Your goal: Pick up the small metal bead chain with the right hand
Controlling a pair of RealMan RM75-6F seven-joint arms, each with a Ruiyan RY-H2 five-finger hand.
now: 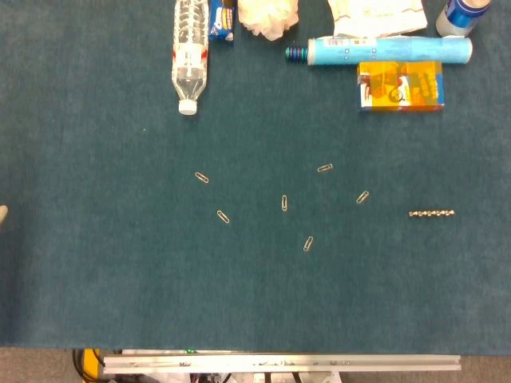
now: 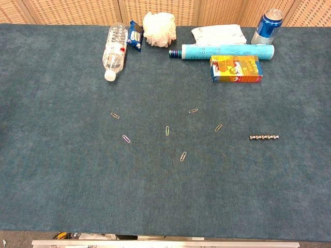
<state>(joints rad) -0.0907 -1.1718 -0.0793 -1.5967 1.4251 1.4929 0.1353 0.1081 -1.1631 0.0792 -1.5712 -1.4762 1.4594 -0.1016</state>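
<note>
Though short, bead chain [image 1: 431,214] straight

Barely any body visible. Head view: small pale cream rounded tip [image 1: 2,214] at 9 o'clock edge, too little shown to identify. At 6 o'clock, silver metal rail [image 1: 279,363] with small screws; dark cables [image 1: 84,361] beneath.

Six paper clips [image 2: 166,130], one bead chain [image 2: 264,137], one water bottle [image 2: 114,53], one can [image 2: 268,26], one orange box [image 2: 236,69].

Staged lab tabletop: teal felt cloth [image 2: 51,181], aluminium rail [image 1: 279,363], woven partition panels [image 2: 72,10].
</note>
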